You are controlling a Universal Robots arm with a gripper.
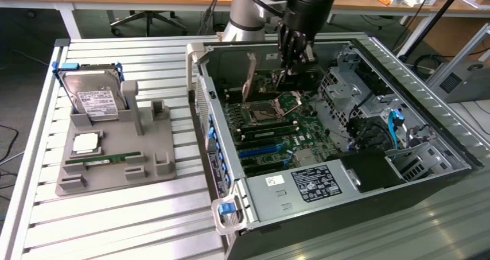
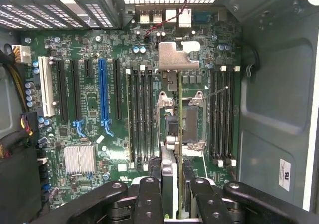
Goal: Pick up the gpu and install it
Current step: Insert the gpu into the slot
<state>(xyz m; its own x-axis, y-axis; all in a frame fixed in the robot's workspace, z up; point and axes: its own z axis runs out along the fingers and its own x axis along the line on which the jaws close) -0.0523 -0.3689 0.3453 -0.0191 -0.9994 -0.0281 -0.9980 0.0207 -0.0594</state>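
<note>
My gripper (image 1: 295, 62) reaches down into the open computer case (image 1: 428, 134), over the far part of the motherboard (image 1: 306, 128). In the wrist view my gripper (image 2: 174, 199) is shut on the gpu (image 2: 169, 176), a thin card seen edge-on between the black fingers (image 2: 149, 199). The card hangs over the CPU socket (image 2: 187, 122), between two banks of memory slots. The long blue expansion slot (image 2: 103, 92) lies off to one side, apart from the card; it also shows as the blue expansion slot (image 1: 256, 150) nearer the case's front.
A grey tray (image 1: 115, 174) on the slatted table at the exterior view's left holds a hard drive (image 1: 96, 96), a processor chip (image 1: 86, 143) and a green memory stick (image 1: 103, 158). The power supply (image 1: 318, 182) and drive cages (image 1: 360, 93) crowd the case.
</note>
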